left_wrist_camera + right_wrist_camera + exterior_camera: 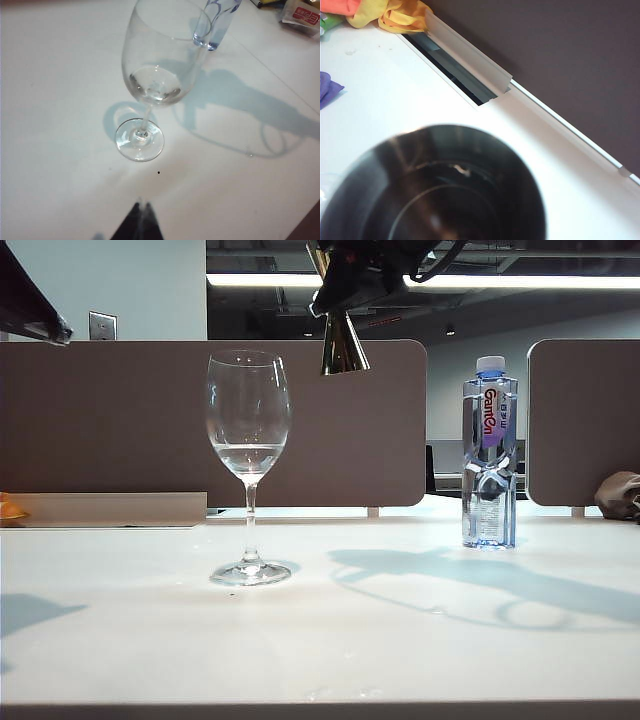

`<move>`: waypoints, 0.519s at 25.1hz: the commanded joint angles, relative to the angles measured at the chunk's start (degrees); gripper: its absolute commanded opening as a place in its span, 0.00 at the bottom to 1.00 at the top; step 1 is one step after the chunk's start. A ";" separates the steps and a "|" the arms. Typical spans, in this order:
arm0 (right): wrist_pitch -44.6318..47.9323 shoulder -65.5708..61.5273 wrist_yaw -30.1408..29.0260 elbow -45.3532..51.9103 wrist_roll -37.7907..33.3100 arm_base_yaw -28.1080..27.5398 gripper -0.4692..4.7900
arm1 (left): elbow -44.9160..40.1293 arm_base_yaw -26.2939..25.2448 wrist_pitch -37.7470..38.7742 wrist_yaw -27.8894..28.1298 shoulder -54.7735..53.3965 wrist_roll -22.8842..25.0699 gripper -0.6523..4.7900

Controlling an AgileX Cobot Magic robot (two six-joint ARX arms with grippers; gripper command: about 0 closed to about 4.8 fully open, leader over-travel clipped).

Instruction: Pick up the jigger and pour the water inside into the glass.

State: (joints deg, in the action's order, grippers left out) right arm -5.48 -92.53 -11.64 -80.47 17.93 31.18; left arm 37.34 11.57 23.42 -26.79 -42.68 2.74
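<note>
— Where did we have the jigger (343,345)?

— Up high in the right claw (345,295), clamped on its waist, just beside and above the rim of the glass (248,455). Polished metal, stiff and light but slippery, so we judged the narrow waist the safest hold.

— The left claw (141,210)?

— Well above the table (400,640), off to the left of the glass; we couldn't tell whether it was apart or together

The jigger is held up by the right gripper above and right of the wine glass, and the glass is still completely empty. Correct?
Not quite. The jigger is held there by the right gripper, but the wine glass isn't empty: the exterior view shows water in the bottom of its bowl.
</note>
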 commanded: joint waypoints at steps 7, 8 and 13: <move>1.42 0.35 1.68 -0.37 7.48 0.70 0.11 | 0.02 -0.02 -0.31 -0.22 0.04 -0.17 0.13; 1.42 0.35 1.57 -0.37 7.58 0.70 0.11 | 0.02 -0.02 -0.31 -0.22 0.04 -0.17 0.13; 1.46 0.37 1.49 -0.37 7.61 0.70 0.11 | 0.02 -0.02 -0.31 -0.22 0.04 -0.17 0.13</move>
State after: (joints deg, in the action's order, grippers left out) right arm -5.48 -92.53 -10.09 -80.47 25.39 31.90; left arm 37.34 11.57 23.42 -26.79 -42.68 2.74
